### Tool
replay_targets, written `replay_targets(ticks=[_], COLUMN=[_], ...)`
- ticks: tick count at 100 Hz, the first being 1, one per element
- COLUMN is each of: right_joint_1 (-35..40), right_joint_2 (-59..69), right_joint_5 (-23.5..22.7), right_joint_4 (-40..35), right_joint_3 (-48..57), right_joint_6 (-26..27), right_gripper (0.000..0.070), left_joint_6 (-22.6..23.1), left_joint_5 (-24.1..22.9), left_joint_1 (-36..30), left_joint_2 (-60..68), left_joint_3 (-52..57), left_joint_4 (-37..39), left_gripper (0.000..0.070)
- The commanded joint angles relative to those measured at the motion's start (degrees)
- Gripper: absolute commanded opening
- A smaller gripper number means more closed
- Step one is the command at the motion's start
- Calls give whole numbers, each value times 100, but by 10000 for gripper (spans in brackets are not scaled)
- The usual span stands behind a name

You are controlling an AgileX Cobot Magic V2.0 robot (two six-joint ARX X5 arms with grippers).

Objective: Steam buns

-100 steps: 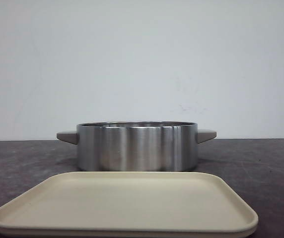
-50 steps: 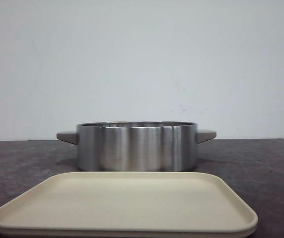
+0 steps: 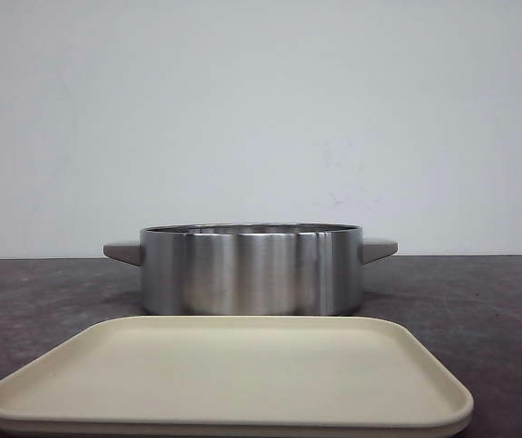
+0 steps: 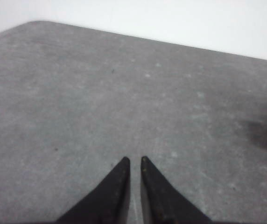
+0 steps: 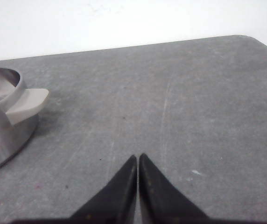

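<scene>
The dark grey worktop carries only two things in view. Nearest the camera lies a cream tray, its surface bare. Just behind it stands a shallow steel pot with grey side handles; from this low angle its inside is hidden, so whether the buns sit in it cannot be told. No bun shows in any view. Judging by the bare tray, the task is either not begun or nearly over. The left gripper is nearly closed, a narrow gap between its tips, holding nothing; the right gripper is clenched, empty, off to the side of the pot.
</scene>
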Motion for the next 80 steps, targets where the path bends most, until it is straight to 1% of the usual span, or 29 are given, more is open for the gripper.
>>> replay_targets(ticks=[1,13,27,80], right_joint_1=[7,7,7,7], right_joint_2=[-4,-4,-4,-4], right_joint_5=[-2,-2,-2,-2], right_joint_4=[66,66,66,66], right_joint_3=[-20,-20,-20,-20], right_joint_6=[20,20,20,20], right_gripper=[7,7,7,7], left_joint_6=[271,544,835,782], left_joint_5=[-17,2,61,66], left_joint_1=[26,79,192,208], left_joint_2=[0,0,0,2], left_joint_3=[-122,-188,-190,-184], left_joint_4=[11,181,186,203], left_gripper=[0,0,0,0])
